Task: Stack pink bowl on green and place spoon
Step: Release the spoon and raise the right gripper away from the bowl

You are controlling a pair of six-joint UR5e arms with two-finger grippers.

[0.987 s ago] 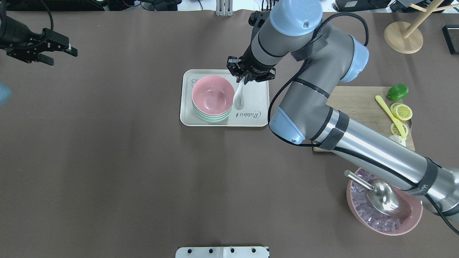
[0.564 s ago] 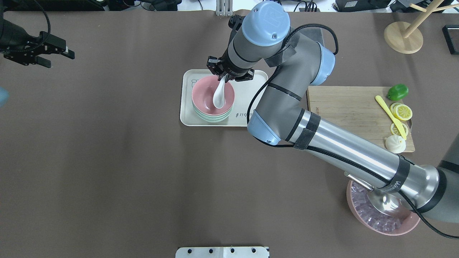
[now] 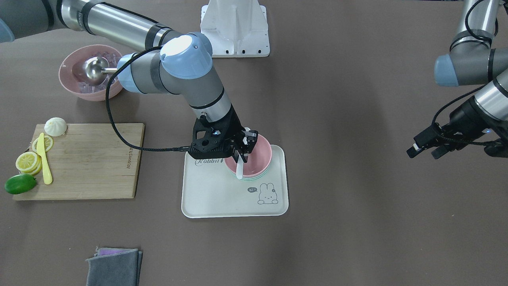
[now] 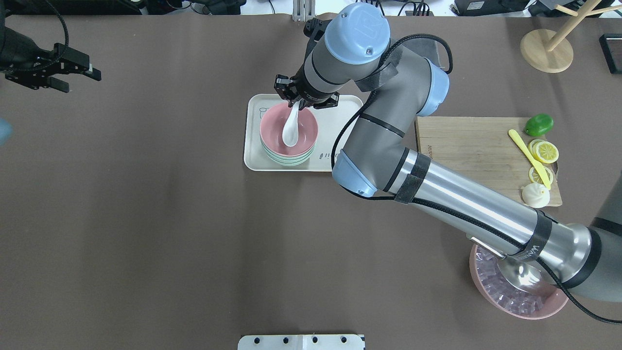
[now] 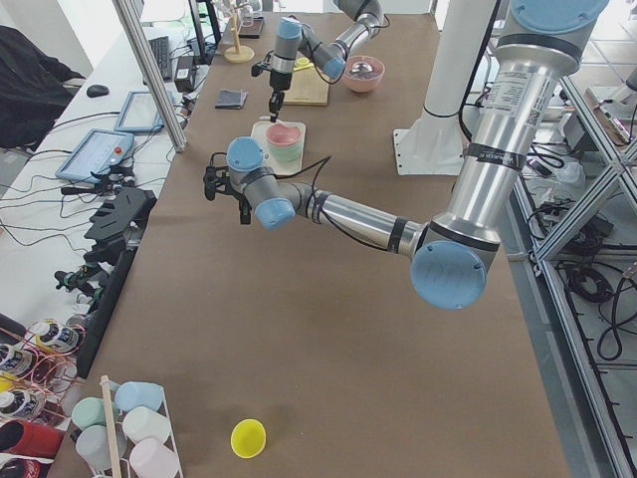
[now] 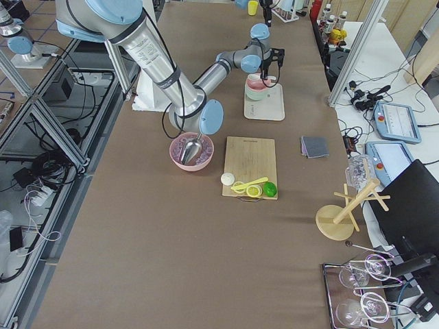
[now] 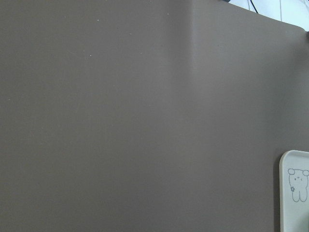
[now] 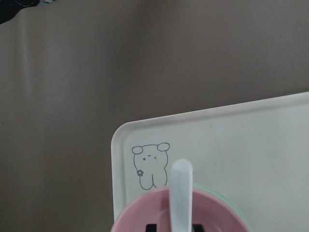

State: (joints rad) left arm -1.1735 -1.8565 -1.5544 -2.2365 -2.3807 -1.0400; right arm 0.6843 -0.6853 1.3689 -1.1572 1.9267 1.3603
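Observation:
The pink bowl [image 4: 277, 127] sits stacked on the green bowl [image 4: 287, 160] on the white rabbit tray [image 4: 340, 124]. My right gripper [image 4: 296, 102] is at the bowl's far rim, shut on the handle of the white spoon [image 4: 291, 129]. The spoon slants down with its scoop end above the pink bowl. In the right wrist view the handle [image 8: 180, 193] rises over the pink rim [image 8: 145, 212], with a green edge [image 8: 219, 193] behind. In the front view the gripper [image 3: 241, 154] holds the spoon [image 3: 239, 171] over the stack [image 3: 258, 159]. My left gripper [image 4: 73, 74] is open and empty, far left.
A cutting board [image 4: 466, 146] with a yellow knife [image 4: 528, 156], lemon slices, a lime and a bun lies right of the tray. A second pink bowl of ice with a metal scoop [image 4: 522, 291] is near right. A wooden stand [image 4: 546, 48] is far right. A grey cloth [image 3: 115, 268] lies on the operators' side.
My right gripper has carried the spoon left, from beside the bowls on the tray to over the pink bowl, and its scoop end now hangs above it. The left gripper has shifted slightly.

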